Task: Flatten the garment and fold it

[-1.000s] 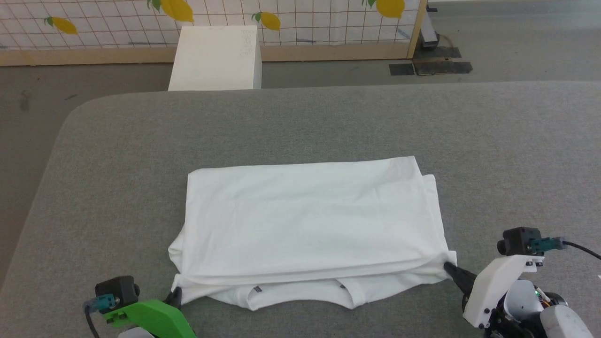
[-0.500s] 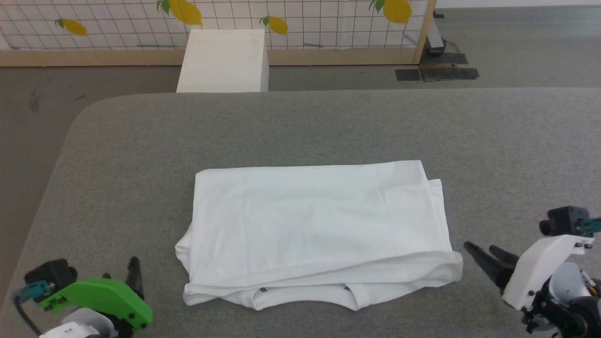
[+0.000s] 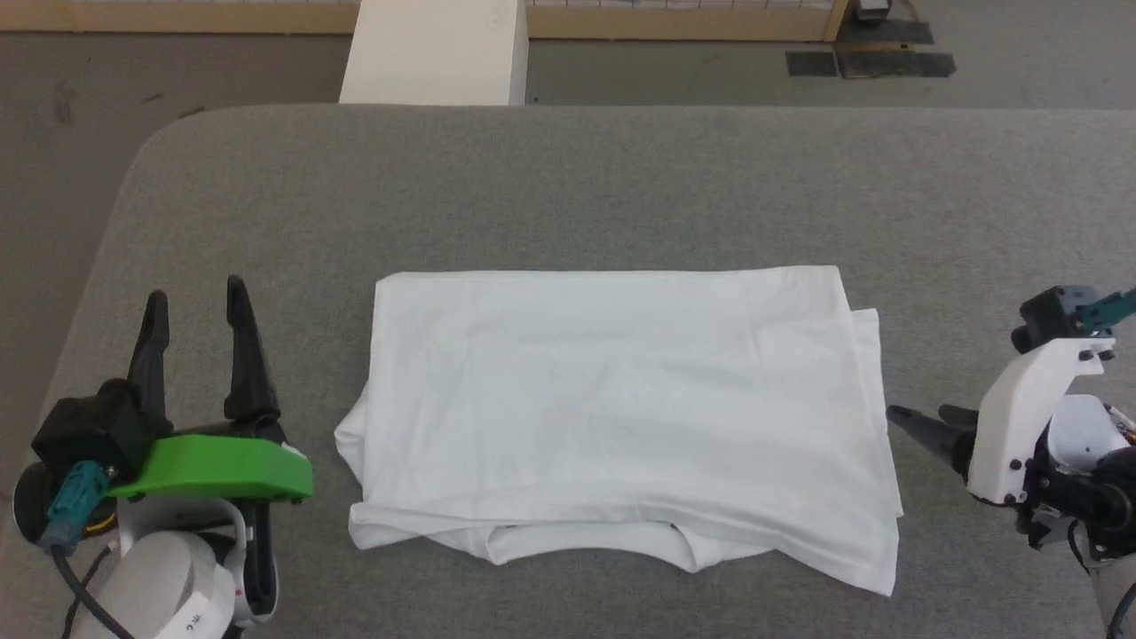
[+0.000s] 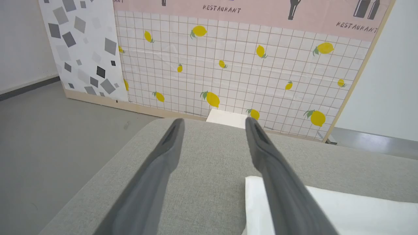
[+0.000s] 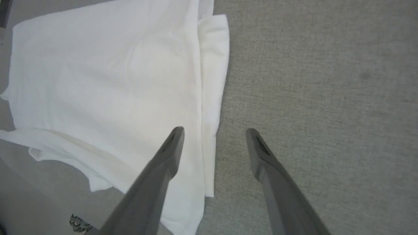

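The left gripper [image 3: 196, 293], dark-fingered on a green mount, stands just left of the folded white thin short-sleeved shirt [image 3: 621, 399]. Its jaws are spread wide and empty, and its fingers point away over the grey cloth-covered table [image 3: 568, 177]. The right gripper [image 3: 919, 414] sits just right of the shirt, tips toward its edge, jaws likewise wide and empty. The shirt lies flat mid-table, neckline edge nearest. Beyond the shirt, past the table's far edge, stands a rigid white box [image 3: 435, 53].

The white garment [image 3: 621, 408] lies folded into a flat rectangle on grey cloth.
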Controlling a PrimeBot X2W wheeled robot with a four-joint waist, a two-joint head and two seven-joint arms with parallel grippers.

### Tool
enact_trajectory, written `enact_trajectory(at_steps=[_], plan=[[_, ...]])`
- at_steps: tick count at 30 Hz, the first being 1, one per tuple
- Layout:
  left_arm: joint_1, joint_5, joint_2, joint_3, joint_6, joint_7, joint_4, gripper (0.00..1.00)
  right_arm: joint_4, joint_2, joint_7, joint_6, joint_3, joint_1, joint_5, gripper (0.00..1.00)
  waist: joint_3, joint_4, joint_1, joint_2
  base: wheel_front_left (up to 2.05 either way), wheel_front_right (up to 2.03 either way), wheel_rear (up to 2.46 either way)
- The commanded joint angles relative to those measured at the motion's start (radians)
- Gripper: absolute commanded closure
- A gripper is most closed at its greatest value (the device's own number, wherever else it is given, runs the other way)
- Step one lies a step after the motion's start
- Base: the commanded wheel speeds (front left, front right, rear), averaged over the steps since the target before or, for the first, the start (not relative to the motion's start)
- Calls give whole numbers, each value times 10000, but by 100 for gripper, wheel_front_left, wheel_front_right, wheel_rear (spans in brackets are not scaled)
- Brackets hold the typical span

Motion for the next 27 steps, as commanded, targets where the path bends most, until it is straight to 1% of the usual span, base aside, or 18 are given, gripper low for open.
enact_trajectory(at_steps=[1, 3, 5, 7, 13, 19, 20, 21, 22, 27], plan=[[-205, 503, -186, 130, -99, -70, -182, 0, 103, -139, 78, -13, 282, -202, 251, 0, 465, 306, 0, 0, 0, 0, 0], [-149, 1082, -491, 346, -229, -73, -378, 0, 289, -349, 157, -13, 729, -282, 617, 0, 603, 371, 0, 0, 0, 0, 0], [-21, 1434, -767, 559, -360, -74, -392, 0, 448, -498, 223, -13, 1112, -345, 961, 0, 724, 426, 0, 0, 0, 0, 0], [117, 1634, -1020, 753, -509, -75, -331, 0, 547, -601, 184, -13, 1511, -421, 1219, 0, 785, 445, 0, 0, 0, 0, 0], [296, 2027, -1602, 1272, -1047, -76, -204, 0, 881, -509, -403, -13, 2460, -754, 1806, 0, 867, 463, 0, 0, 0, 0, 0], [330, 2343, -1992, 1654, -1524, -77, 65, 0, 1437, -608, -915, -13, 3067, -1049, 1943, 0, 821, 475, 0, 0, 0, 0, 0], [323, 2387, -2040, 1698, -1592, -77, 98, 0, 1548, -641, -970, -13, 3105, -1085, 1923, 15, 811, 476, 0, 0, 0, 0, 0], [319, 2440, -2093, 1743, -1679, -77, 146, 0, 1676, -693, -1035, -13, 3146, -1123, 1895, 71, 792, 469, 0, 0, 0, 0, 0], [322, 2480, -2135, 1782, -1742, -77, 190, 0, 1792, -738, -1093, -13, 3145, -1151, 1864, 100, 773, 457, 0, 0, 0, 0, 0], [406, 2688, -2389, 2017, -2023, -77, 369, 0, 2315, -961, -1366, -13, 2938, -1222, 1882, 100, 615, 348, 0, 0, 0, 0, 0]])
